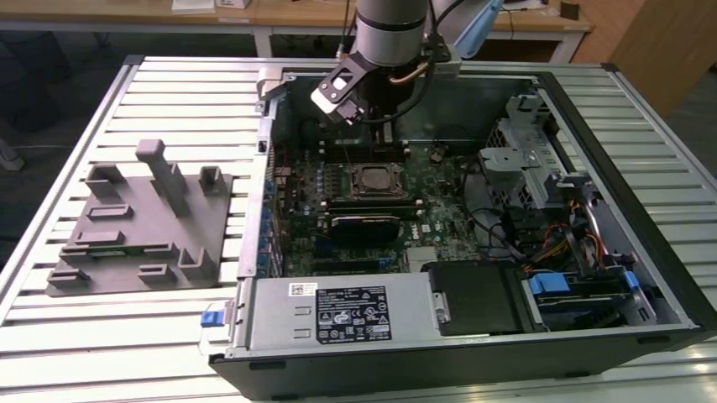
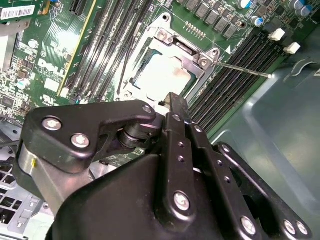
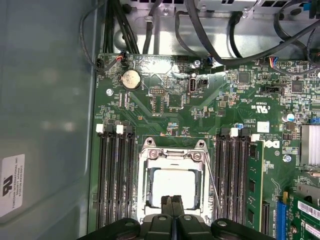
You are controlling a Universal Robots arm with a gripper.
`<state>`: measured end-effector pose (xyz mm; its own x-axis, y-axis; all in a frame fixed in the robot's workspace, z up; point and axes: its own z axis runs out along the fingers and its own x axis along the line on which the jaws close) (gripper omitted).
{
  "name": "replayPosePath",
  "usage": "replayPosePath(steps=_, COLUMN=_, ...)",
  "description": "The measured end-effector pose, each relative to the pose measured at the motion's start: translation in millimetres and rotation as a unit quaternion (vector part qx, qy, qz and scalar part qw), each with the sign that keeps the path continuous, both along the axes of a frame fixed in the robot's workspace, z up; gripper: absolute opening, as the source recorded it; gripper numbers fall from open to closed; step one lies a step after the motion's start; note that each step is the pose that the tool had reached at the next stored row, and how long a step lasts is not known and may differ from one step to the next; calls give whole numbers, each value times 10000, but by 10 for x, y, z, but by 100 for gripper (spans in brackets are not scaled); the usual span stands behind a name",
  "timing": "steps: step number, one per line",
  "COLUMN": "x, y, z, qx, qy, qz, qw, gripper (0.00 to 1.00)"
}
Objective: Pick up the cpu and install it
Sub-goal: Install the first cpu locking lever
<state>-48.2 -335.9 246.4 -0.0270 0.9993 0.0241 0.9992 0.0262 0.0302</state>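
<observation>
— What's in that big box?
— The computer case (image 1: 448, 374) lies open on the slatted table (image 1: 168, 92), and the green motherboard (image 1: 448, 197) covers its floor. A grey power supply (image 1: 336, 315) takes up the end closest to the exterior camera. A metal drive cage (image 1: 526, 159) stands along the exterior view's right. Black cables (image 3: 250, 55) loop along one edge of the board.
— And the chip?
— The cpu (image 3: 173, 182) is down in the socket (image 3: 150, 152) in the middle of the board. Its pale silver top faces up and a metal frame runs round its edges. A thin wire lever (image 3: 214, 190) runs along one side of the socket. Memory slots (image 3: 115, 175) flank it on both sides, and one of them holds a green memory stick (image 3: 255, 180).
— Anything outside the case?
— A grey fixture (image 1: 146, 227) with upright posts sits on the table at the exterior view's left, close beside the case.
— Where's the pincer?
— The pincer (image 3: 173, 199) hangs inside the case, right over the socket. In both wrist views its two black fingers (image 2: 176, 107) are pressed together with no gap I can see, and nothing sits between them. Their tips lie over one edge of the cpu, but I cannot tell whether they touch it.
</observation>
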Motion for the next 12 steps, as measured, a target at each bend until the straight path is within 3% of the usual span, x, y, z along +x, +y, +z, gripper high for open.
replayPosePath(steps=6, x=0, y=-1, z=2, qx=-16, qy=1, qz=439, qw=9990, gripper=11)
replayPosePath(steps=12, x=0, y=0, z=2, qx=-37, qy=1, qz=943, qw=9955, gripper=11)
